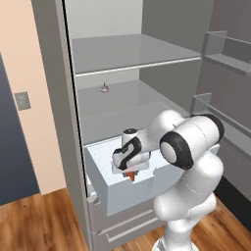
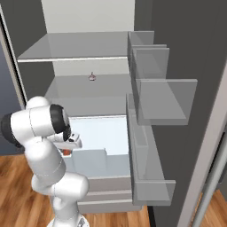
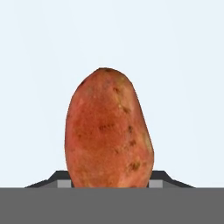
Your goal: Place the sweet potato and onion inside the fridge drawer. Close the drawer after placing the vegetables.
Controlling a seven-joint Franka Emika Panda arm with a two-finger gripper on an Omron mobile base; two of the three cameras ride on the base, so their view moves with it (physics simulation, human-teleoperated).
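Observation:
An orange-red sweet potato (image 3: 107,131) stands between my gripper's (image 3: 109,180) dark fingertips (image 3: 56,177), and the gripper is shut on it. Behind it lies the white floor of the fridge drawer. In the left base view the gripper (image 1: 129,170) points down into the pulled-out fridge drawer (image 1: 100,171), close to its notched front wall, with the sweet potato (image 1: 130,175) showing below the hand. From the right the sweet potato (image 2: 66,152) peeks out beside the arm, over the fridge drawer (image 2: 108,131). The small onion (image 1: 104,88) (image 2: 92,77) rests on the shelf above, toward the back.
Two flat-fronted grey drawers (image 1: 125,226) sit below the open one. Glass shelves (image 1: 132,66) span the fridge above. Door bins (image 2: 164,104) jut out on the right, close beside the drawer's right wall. Wood floor (image 1: 34,225) lies left of the fridge.

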